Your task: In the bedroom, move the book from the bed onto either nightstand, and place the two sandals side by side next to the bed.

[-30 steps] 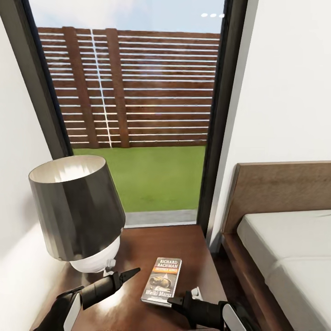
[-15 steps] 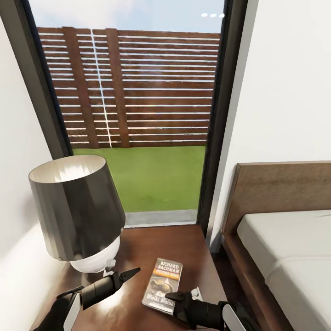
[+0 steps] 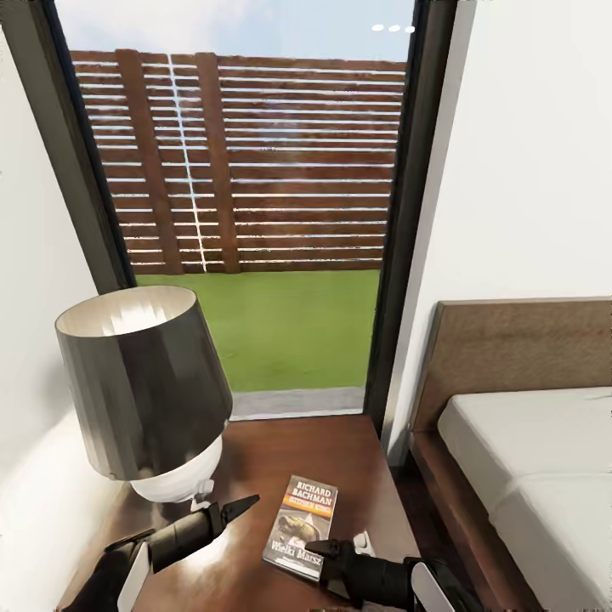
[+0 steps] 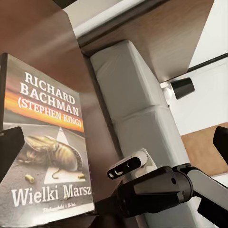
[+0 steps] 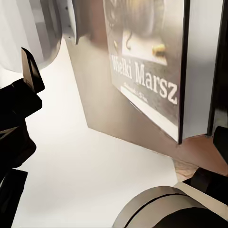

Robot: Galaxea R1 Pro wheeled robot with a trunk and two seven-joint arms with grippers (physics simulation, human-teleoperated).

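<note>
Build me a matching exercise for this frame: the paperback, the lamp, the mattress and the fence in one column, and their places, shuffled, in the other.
Things:
1. dark paperback book with orange band
2. lamp with dark grey shade and white base
3. bare light-grey mattress
4. slatted brown fence

Places:
A. outside the window, behind the grass
B. inside the dark wooden bed frame
C. lying flat on the nightstand, cover up
D. standing on the nightstand, by the wall

Pairs: 1-C, 2-D, 3-B, 4-A

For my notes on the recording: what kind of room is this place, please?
Most likely a bedroom: a bed with a wooden headboard, a nightstand beside it carrying a lamp and a book.
</note>
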